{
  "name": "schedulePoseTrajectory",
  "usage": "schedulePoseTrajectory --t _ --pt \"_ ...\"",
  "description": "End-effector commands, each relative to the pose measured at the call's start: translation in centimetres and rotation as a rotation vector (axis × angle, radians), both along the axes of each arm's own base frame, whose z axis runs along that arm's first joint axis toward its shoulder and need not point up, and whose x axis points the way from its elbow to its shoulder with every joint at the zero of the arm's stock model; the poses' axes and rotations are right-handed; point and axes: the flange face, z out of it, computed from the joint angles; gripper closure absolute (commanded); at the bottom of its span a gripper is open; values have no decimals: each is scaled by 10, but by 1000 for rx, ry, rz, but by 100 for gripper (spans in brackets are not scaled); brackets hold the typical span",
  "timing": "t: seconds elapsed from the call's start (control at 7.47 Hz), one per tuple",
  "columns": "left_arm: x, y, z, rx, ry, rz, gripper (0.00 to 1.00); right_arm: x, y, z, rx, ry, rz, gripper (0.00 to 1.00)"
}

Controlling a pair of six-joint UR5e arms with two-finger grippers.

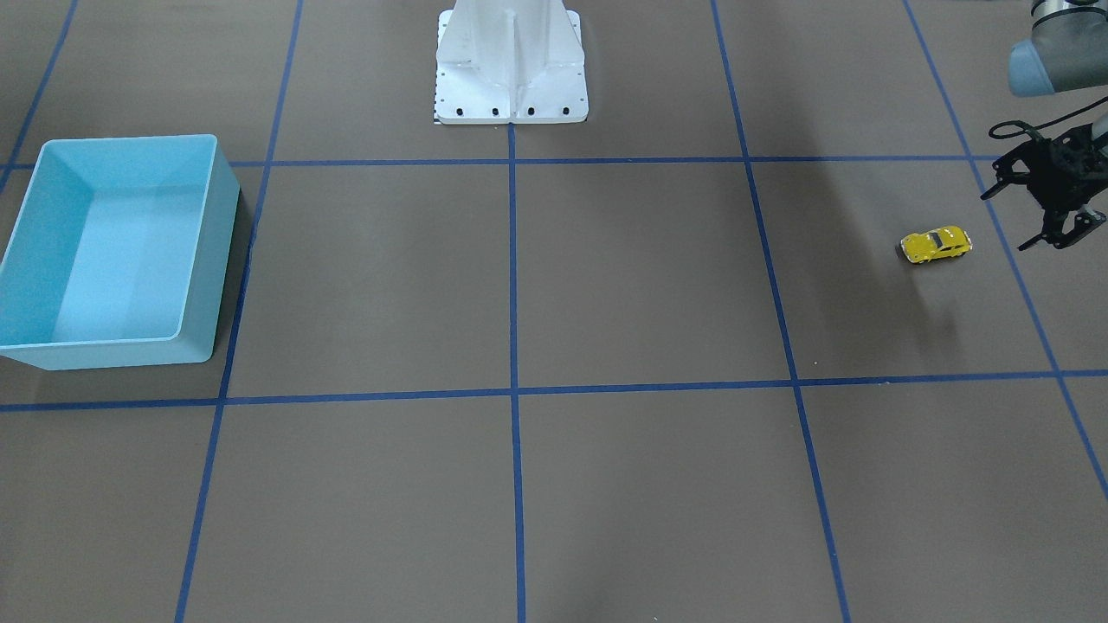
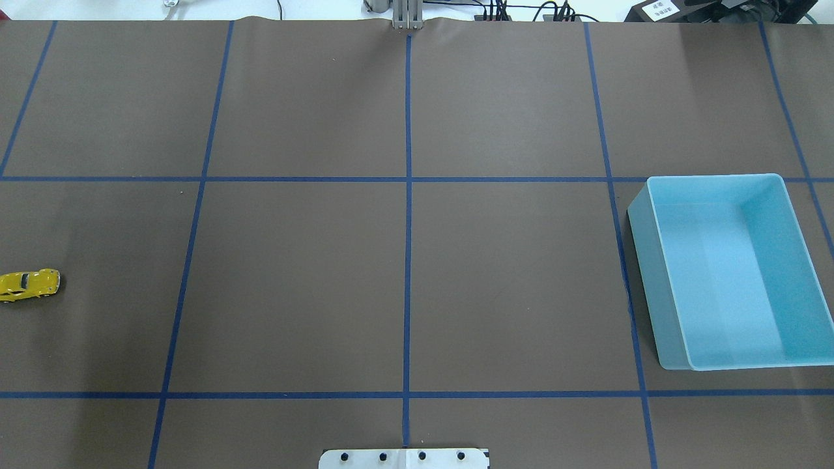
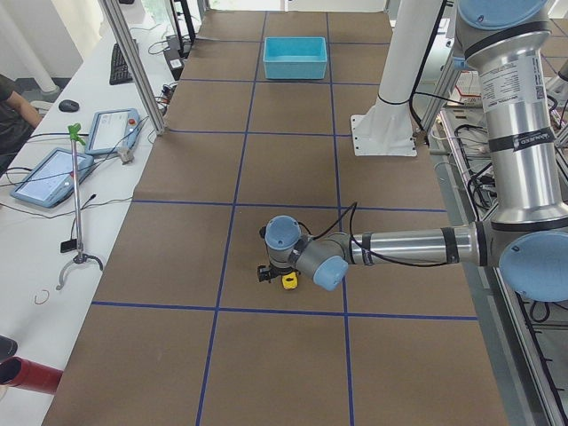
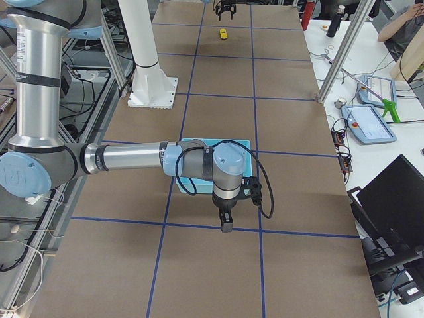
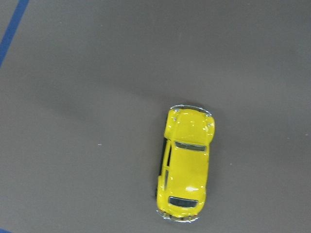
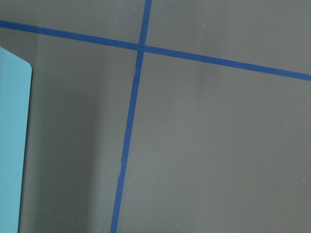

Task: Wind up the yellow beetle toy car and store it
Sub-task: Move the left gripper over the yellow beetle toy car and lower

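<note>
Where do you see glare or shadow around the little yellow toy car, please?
Left wrist view: the glossy bright-yellow beetle-shaped toy car is sharp, with a small white glint on its roof and a thin dark shadow along one side. Front-facing view: only soft, blurred shadows lie on the brown table surface near it. Overhead view: it sits right at the picture's left edge.

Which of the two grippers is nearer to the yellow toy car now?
The left gripper: it hangs close by the yellow beetle toy car, not holding it. The right gripper is far off, by the light blue bin.
</note>
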Motion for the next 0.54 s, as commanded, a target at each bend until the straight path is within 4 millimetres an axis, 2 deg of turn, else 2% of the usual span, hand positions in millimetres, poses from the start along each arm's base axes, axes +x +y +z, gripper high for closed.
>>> schedulePoseTrajectory --t 0.0,0.13,0.4 --pt "6 -8 -5 87 4 -7 0 21 20 4 -12 -31 54 0" --pt "6 -7 -3 94 7 -5 0 21 35 15 -37 -45 61 0" --pt "9 -5 4 77 14 7 0 21 34 11 -27 -44 61 0"
